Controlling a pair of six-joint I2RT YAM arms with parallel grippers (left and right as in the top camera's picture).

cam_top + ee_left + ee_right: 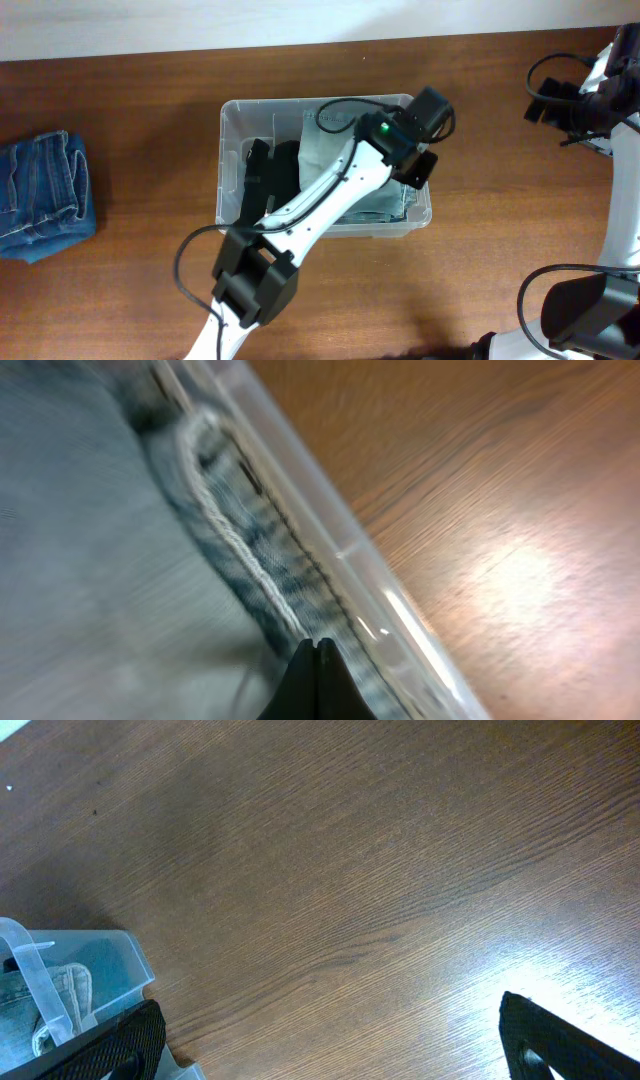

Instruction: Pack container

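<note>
The container (232, 125) is set at the middle of the desk (130, 290), its long sides running left to right in the overhead view. A dark garment (268, 178) is seen in its left part, and pale denim (335, 140) is laid in its right part. The left arm (320, 195) is stretched across the container from the near edge of the desk, with its wrist placed over the container's right end. In the left wrist view the left end effector (315, 652) is seen with its fingertips brought together, just above a stitched denim seam (235, 545) that is pressed against the clear wall. Whether cloth is pinched between the tips cannot be told. The right end effector (325, 1020) is held with its fingers (110, 1045) wide apart over bare desk, to the right of the container and apart from it. A folded pair of jeans (42, 195) is laid at the desk's left edge, well apart from the container.
</note>
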